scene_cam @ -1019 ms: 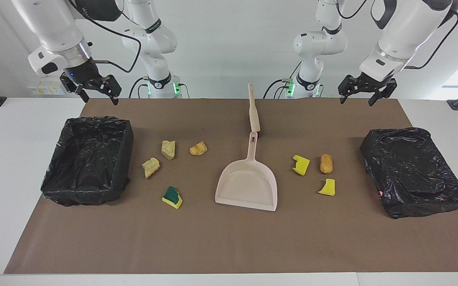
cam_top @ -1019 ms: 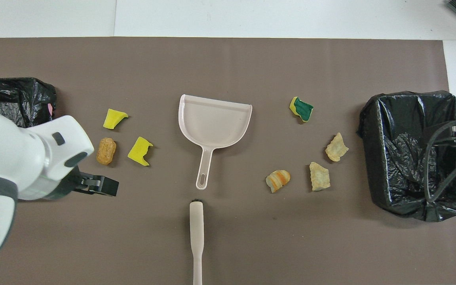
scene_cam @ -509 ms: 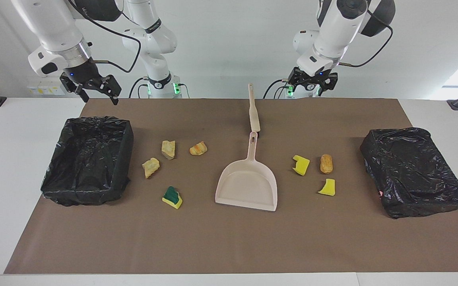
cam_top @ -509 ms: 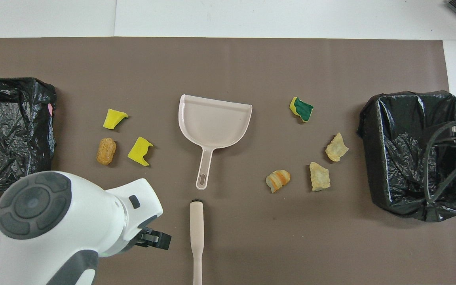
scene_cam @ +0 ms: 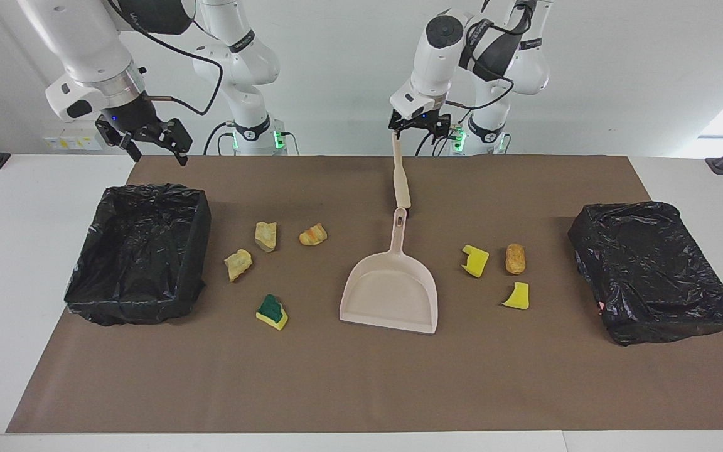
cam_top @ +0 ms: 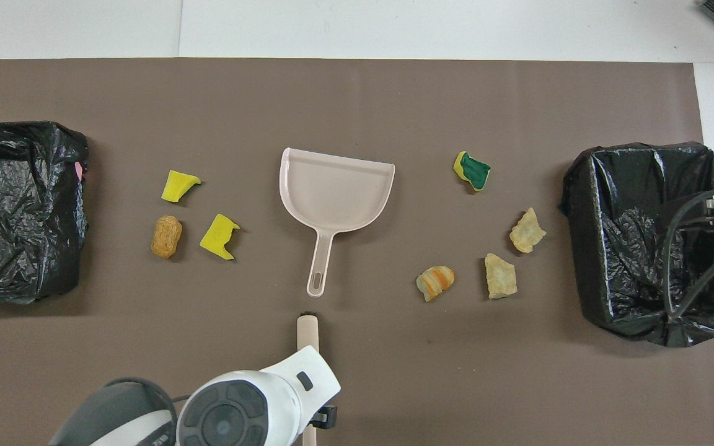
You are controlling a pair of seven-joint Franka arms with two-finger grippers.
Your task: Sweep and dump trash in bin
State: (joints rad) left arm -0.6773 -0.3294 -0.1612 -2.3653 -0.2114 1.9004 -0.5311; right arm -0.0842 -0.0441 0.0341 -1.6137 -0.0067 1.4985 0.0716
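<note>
Left claw (scene_cam: 416, 127), jaws wide, hangs over brush (scene_cam: 400, 172) handle's thin end, a slip risk; right claw (scene_cam: 148, 139) waits wide over bin (scene_cam: 142, 251); trash (scene_cam: 270, 312) scattered beside dustpan (scene_cam: 393, 289).

The left gripper (scene_cam: 417, 129) hangs over the brush (scene_cam: 400, 172) handle's end nearest the robots. Farther out, the dustpan (scene_cam: 393, 289) lies in line with the brush. Three pieces of trash (scene_cam: 514, 258) lie beside the pan toward the left arm's end — four toward the right arm's. A bagged bin (scene_cam: 650, 267) sits at each table end; the right gripper (scene_cam: 151, 141) hangs near the one at its own end (scene_cam: 139, 251).
</note>
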